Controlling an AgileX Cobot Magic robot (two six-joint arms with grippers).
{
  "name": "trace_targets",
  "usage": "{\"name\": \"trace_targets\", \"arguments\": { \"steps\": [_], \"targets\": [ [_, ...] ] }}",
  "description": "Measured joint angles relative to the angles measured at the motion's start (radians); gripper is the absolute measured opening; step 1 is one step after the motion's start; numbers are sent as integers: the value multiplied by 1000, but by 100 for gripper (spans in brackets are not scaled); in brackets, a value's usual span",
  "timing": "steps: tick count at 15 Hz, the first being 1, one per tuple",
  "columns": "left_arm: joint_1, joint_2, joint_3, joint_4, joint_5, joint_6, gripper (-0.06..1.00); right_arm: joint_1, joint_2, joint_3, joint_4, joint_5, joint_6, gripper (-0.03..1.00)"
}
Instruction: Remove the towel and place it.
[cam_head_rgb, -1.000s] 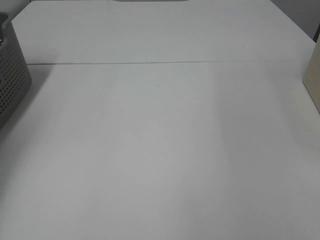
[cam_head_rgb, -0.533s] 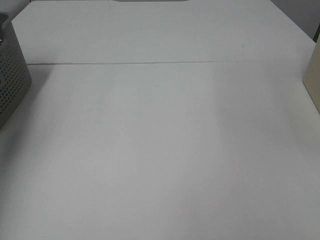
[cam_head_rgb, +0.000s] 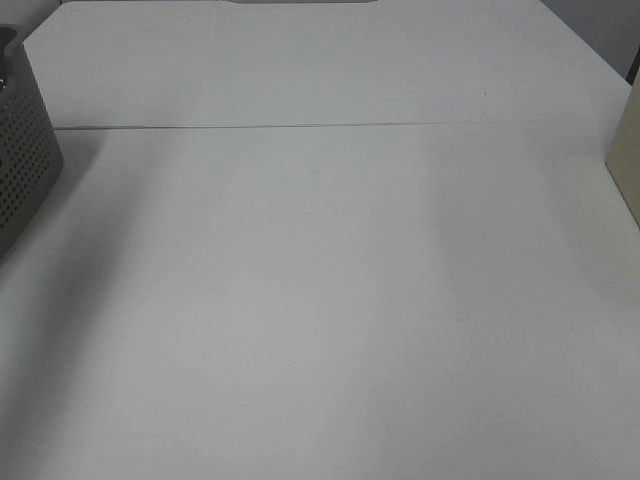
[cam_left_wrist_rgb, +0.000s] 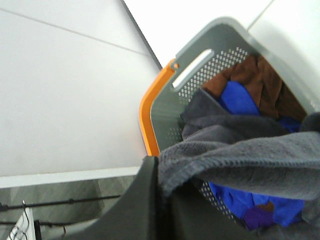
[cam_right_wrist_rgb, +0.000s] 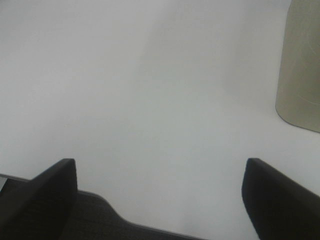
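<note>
The towel (cam_left_wrist_rgb: 250, 155), dark charcoal with a stitched hem, shows only in the left wrist view. It hangs over a grey perforated basket (cam_left_wrist_rgb: 165, 107) with an orange rim. My left gripper (cam_left_wrist_rgb: 159, 175) is shut on the towel's edge above the basket; only one dark finger (cam_left_wrist_rgb: 135, 210) shows. My right gripper (cam_right_wrist_rgb: 160, 172) is open and empty, its fingers wide apart over the white table (cam_right_wrist_rgb: 150, 75). Neither gripper shows in the exterior high view.
The basket holds blue cloth (cam_left_wrist_rgb: 240, 97) and brown cloth (cam_left_wrist_rgb: 260, 80). The basket's corner (cam_head_rgb: 22, 150) stands at the table's left edge. A beige container (cam_right_wrist_rgb: 300, 65) stands at the table's right edge, also in the exterior high view (cam_head_rgb: 628, 150). A seam (cam_head_rgb: 300, 126) crosses the table.
</note>
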Motion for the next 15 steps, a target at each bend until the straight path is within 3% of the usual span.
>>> {"name": "trace_targets", "arguments": {
  "steps": [7, 9, 11, 13, 15],
  "targets": [
    [-377, -100, 0, -13, -33, -34, 1, 0, 0, -1, -3, -3, 0, 85],
    [-499, -90, 0, -13, -33, -38, 1, 0, 31, -20, 18, -67, -2, 85],
    [-593, -61, -14, -13, -33, -64, 1, 0, 132, -24, 114, -223, -32, 85],
    [-676, -13, -27, -12, -34, -83, 1, 0, 268, -26, 245, -374, -135, 85],
    [-746, 36, -32, -13, -34, -85, 1, 0, 447, -26, 439, -469, -391, 85]
  ]
}}
